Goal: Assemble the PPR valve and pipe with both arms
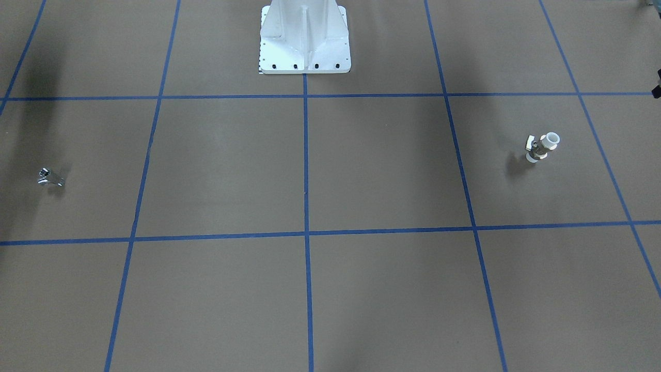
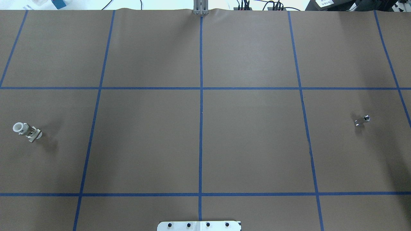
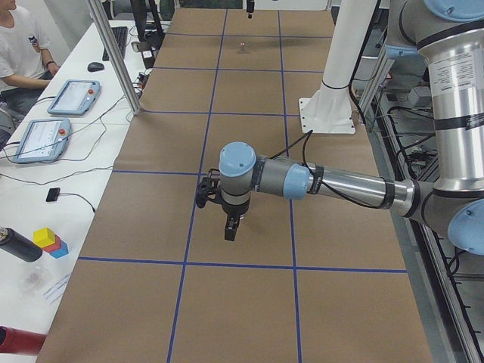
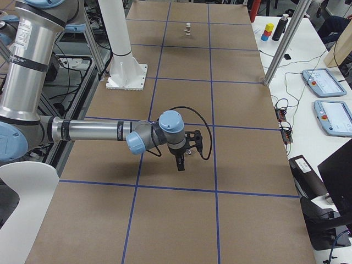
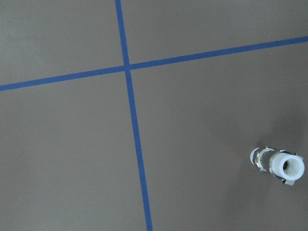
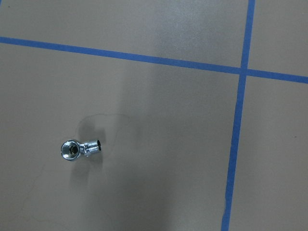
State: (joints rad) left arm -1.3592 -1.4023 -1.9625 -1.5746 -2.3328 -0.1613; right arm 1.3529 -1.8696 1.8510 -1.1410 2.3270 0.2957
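Note:
The PPR valve (image 2: 27, 131), with white ring ends and a metal middle, lies at the far left of the overhead view. It also shows in the front view (image 1: 542, 147) and low right in the left wrist view (image 5: 278, 165). The pipe (image 2: 362, 120), a tiny shiny elbow, lies at the far right and shows in the front view (image 1: 49, 177) and the right wrist view (image 6: 80, 148). My left gripper (image 3: 231, 229) and right gripper (image 4: 180, 163) hang above the table and show in the side views, the left one's fingertips also at the front view's right edge. They are both open.
The white bolted pedestal (image 1: 304, 41) stands at the table's robot side. Blue tape lines (image 2: 201, 112) divide the brown table into squares. A side bench with teach tablets (image 3: 72, 97) and a metal post (image 3: 113, 57) border the operators' edge.

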